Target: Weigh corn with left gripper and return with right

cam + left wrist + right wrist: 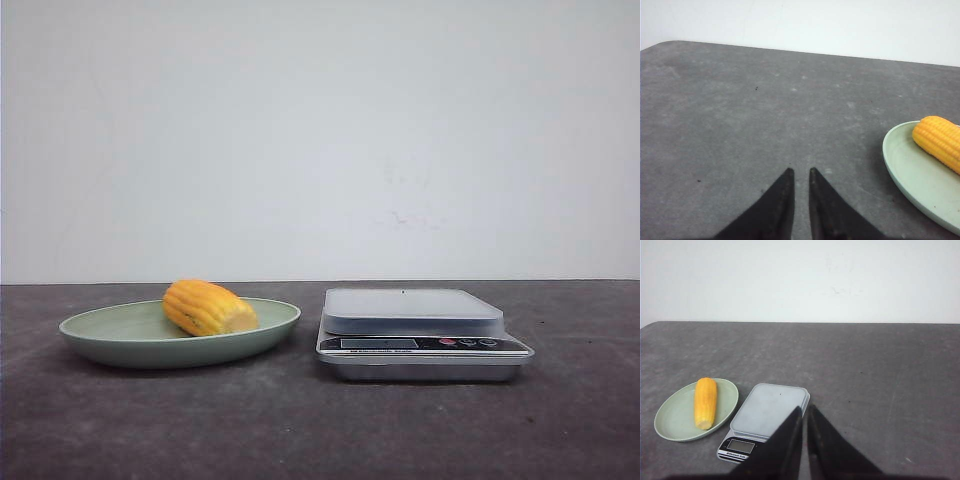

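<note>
The yellow-orange corn (208, 307) lies on its side on a pale green plate (100, 340), left of a silver kitchen scale (412, 310) whose platform is bare. Neither gripper shows in the front view. In the left wrist view my left gripper (800, 171) is over bare table with its fingers nearly together and nothing between them. The corn (939, 142) and plate (912, 172) are off to one side, well apart from it. In the right wrist view my right gripper (805, 409) is shut and empty, high above the table by the scale (767, 410), with the corn (705, 402) left of the scale.
The table is dark grey with a white wall behind it. Its rounded far corner (670, 44) shows in the left wrist view. The scale's display and buttons (420, 343) face the front. Plate and scale stand close together.
</note>
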